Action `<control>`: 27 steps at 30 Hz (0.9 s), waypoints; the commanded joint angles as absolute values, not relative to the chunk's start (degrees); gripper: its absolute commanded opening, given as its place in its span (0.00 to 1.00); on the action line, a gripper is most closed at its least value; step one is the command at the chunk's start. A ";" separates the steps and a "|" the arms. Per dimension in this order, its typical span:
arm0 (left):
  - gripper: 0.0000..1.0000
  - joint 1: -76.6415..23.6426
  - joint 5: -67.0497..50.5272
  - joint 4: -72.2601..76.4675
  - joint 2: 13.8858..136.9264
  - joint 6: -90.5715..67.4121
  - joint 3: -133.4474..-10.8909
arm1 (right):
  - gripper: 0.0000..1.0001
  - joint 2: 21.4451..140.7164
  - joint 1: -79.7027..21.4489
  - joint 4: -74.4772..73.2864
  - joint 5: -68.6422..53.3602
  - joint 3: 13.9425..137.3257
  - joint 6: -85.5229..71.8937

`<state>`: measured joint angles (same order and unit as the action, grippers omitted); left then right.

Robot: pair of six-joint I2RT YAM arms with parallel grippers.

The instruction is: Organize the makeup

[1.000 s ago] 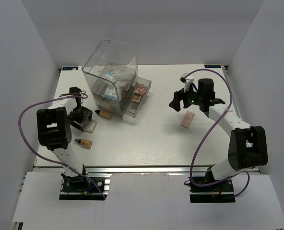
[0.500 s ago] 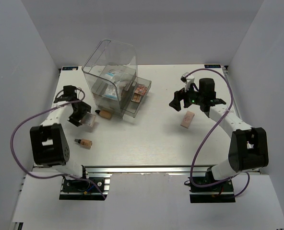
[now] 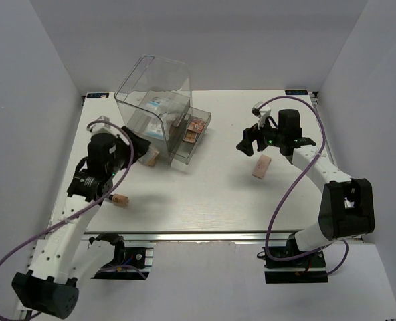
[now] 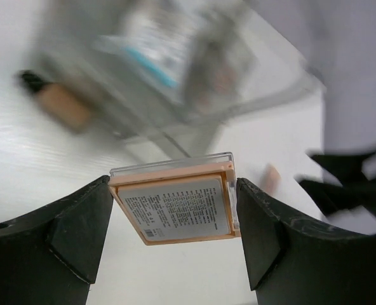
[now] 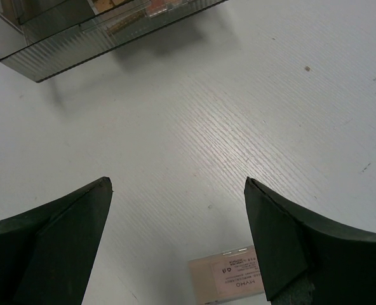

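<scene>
A white table (image 3: 211, 194) sat between plain white walls, carrying a clear box (image 3: 156, 87) whose drawers stood open. The left arm (image 3: 84, 194) stretched toward that box. The left jaws were clamped on the edges of a peach palette (image 4: 174, 210), a grip that only the wrist view made plain. The right arm (image 3: 312, 160) hung over the table, the right jaws spread wide and empty above a second palette (image 5: 229, 274) lying flat. A foundation bottle (image 3: 120, 199) lay beside the left arm.

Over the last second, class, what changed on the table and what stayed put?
The left pincer, shut on a pink palette, lifted it and carried it toward the clear box. The right pincer stayed open near the other palette; both bottles stayed put.
</scene>
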<state>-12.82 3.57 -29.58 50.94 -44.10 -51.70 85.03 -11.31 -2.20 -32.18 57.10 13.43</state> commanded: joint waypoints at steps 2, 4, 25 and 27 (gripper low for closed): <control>0.00 -27.02 7.90 -28.30 52.11 -40.00 -59.92 | 0.89 84.02 -10.63 -2.90 -33.31 59.67 14.94; 0.01 -31.53 11.59 -29.35 55.36 -36.85 -65.79 | 0.89 83.94 -10.55 -3.08 -33.22 59.94 15.03; 0.04 -43.86 36.63 -41.85 114.87 2.00 -119.89 | 0.89 76.99 -6.24 -2.46 -27.33 51.77 14.15; 0.03 -43.60 41.21 -39.73 116.89 4.38 -118.75 | 0.89 76.99 -5.98 -2.20 -27.16 51.07 14.32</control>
